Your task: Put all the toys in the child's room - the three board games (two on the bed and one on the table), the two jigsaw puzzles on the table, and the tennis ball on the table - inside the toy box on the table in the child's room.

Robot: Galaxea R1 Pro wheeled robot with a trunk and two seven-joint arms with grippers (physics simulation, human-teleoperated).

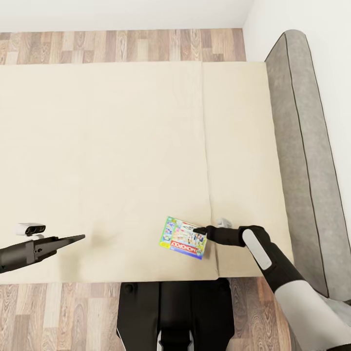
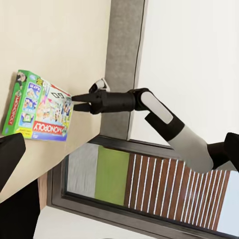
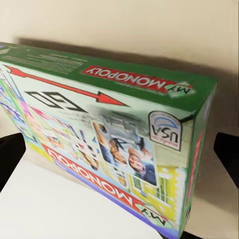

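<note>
Beige bed (image 1: 122,146) holds the Monopoly box (image 1: 184,237) between the right jaws' (image 1: 201,230) parted fingertips

The light is bright and even, with no glare. On the bed (image 1: 122,146) the Monopoly box (image 1: 184,238) gives only a faint, soft shadow. The head view is sharp to its edges. In the right wrist view the box (image 3: 109,134) looks slightly blurred, with a soft dark shadow at 12 o'clock.
</note>
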